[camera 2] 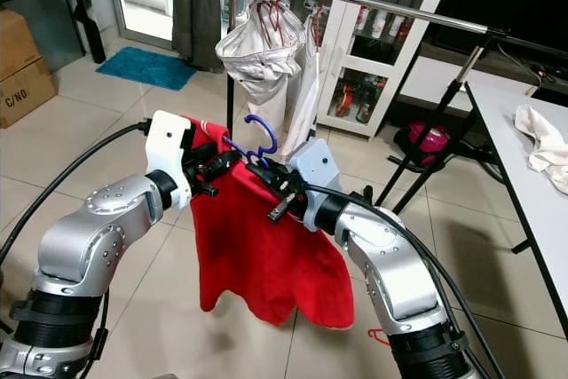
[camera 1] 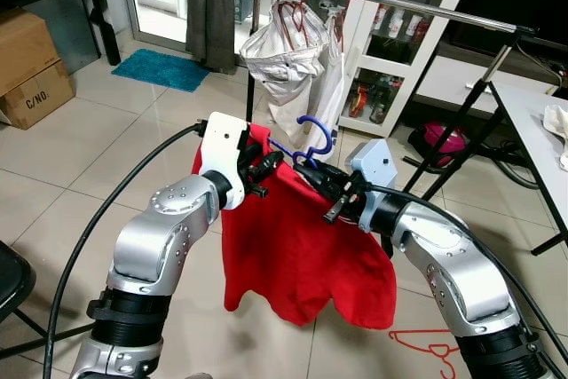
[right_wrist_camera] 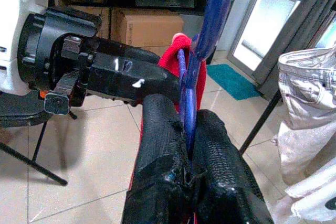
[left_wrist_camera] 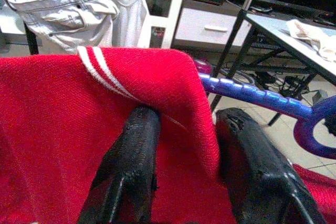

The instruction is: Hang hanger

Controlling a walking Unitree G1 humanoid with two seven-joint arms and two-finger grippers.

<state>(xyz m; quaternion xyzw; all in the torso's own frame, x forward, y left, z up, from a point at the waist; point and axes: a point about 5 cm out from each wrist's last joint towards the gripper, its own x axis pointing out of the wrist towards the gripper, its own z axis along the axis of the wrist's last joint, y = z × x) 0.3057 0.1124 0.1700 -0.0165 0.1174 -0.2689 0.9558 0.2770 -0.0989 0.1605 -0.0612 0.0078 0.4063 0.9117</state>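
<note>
While both arms reach toward the rail, left hand open around red garment, right hand on blue hanger.

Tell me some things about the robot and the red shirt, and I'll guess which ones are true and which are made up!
1. The red shirt is on a blue hanger. True.
2. The blue hanger already hangs on the metal rail. False: the robot holds it in front of the rail, below it.
3. The right pincer is closed on the blue hanger. True.
4. The left pincer holds nothing. True: its fingers are open around a fold of the red shirt.
5. White clothes hang on the rail. True.
6. A green rug lies beside the robot's feet. False: a blue mat lies far off by the door.
</note>
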